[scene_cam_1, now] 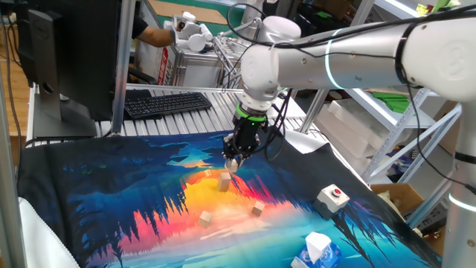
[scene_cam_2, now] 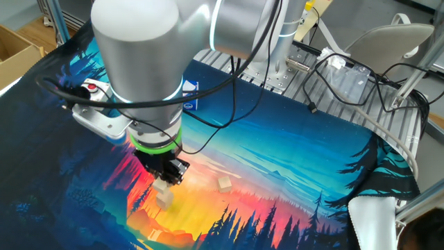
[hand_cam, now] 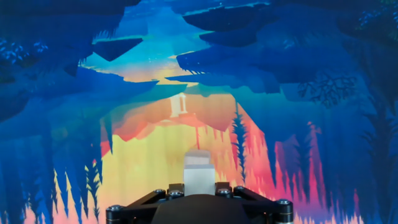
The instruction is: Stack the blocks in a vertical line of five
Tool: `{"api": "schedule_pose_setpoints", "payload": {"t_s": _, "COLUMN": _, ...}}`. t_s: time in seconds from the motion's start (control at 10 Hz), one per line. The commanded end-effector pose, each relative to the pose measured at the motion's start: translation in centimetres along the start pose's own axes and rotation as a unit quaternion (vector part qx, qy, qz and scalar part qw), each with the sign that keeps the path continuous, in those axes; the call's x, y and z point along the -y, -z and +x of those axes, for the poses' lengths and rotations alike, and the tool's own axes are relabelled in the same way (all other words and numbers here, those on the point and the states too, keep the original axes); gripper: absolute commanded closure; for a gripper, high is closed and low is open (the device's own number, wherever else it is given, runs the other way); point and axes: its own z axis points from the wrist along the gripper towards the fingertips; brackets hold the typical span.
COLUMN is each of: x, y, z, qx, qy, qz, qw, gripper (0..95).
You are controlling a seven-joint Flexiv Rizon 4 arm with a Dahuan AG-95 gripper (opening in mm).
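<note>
Wood sits between my fingers: my gripper (scene_cam_1: 233, 162) is clamped on one block (hand_cam: 198, 173), jaws set narrow against its two opposite faces. The hand view shows its pale top and front face right ahead of my knuckles. I point straight down, so the cube hangs level with its underside free to meet another flat face.

Just below it, on the orange part of the printed mat (scene_cam_1: 111, 193), rests a stack of two blocks. In the other fixed view the held cube hangs slightly above this one and apart from it, a little off to one side. I judge that the stack is the base of the column and that I am lining up over it. Two blocks are already stacked, so the task is well under way.

Two loose blocks wait nearer the front of the mat, one to the left (scene_cam_1: 204, 218) and one to the right (scene_cam_1: 257, 210), well apart from each other.

As for containers, a blue-and-white carton (scene_cam_1: 316, 251) stands at the mat's near corner with something white showing at its top. I cannot tell what it is. Near it sits a white box with a red button (scene_cam_1: 332, 196); it is closed. No block lies in either one; all the cubes I see are on the open mat or in my grip.
</note>
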Motion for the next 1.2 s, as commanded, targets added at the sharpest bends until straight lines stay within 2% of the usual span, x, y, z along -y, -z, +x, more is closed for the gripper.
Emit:
{"api": "schedule_pose_setpoints", "payload": {"t_s": 0.1, "x": -0.1, "y": -0.4, "z": -0.1, "qx": 0.0, "qy": -0.004, "qz": -0.002, "qw": 1.0, "gripper": 95.0}}
{"api": "schedule_pose_setpoints", "payload": {"t_s": 1.2, "x": -0.9, "y": -1.6, "z": -0.7, "qx": 0.002, "qy": -0.009, "qz": -0.001, "qw": 1.0, "gripper": 95.0}}
